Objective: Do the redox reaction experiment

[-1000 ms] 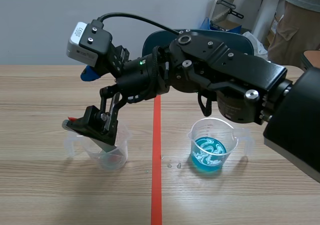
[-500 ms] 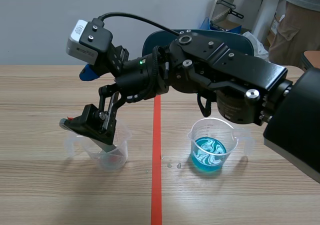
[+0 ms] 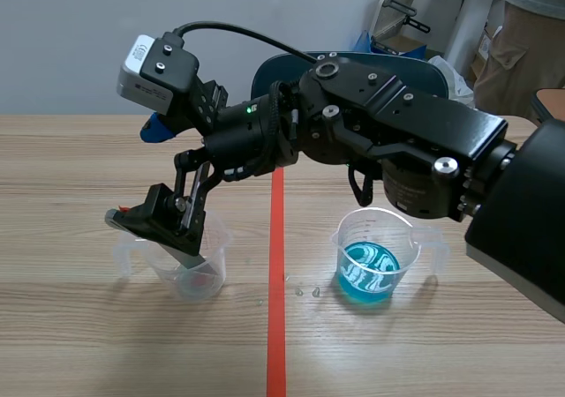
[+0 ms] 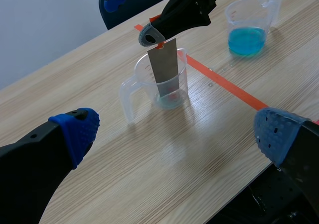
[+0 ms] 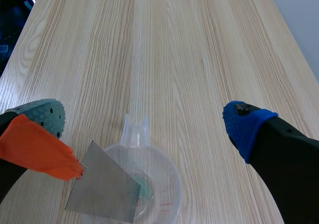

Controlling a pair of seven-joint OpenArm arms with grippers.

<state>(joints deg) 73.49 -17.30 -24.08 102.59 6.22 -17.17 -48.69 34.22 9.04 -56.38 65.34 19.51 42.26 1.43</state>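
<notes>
Scene view: wood table (image 3: 88,344), tape line (image 3: 276,344), blue-liquid beaker (image 3: 372,256); grey wall (image 3: 71,35), possibly chair (image 3: 261,76).

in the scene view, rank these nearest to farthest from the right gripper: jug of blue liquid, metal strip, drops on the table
1. Metal strip, at the right gripper, in the clear jug.
2. Drops, just across the red tape.
3. Jug of blue liquid, farthest, beyond the drops.

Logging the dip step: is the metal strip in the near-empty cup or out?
In. The strip is tilted, lower end below the rim of the cup, top sticking out.
</notes>
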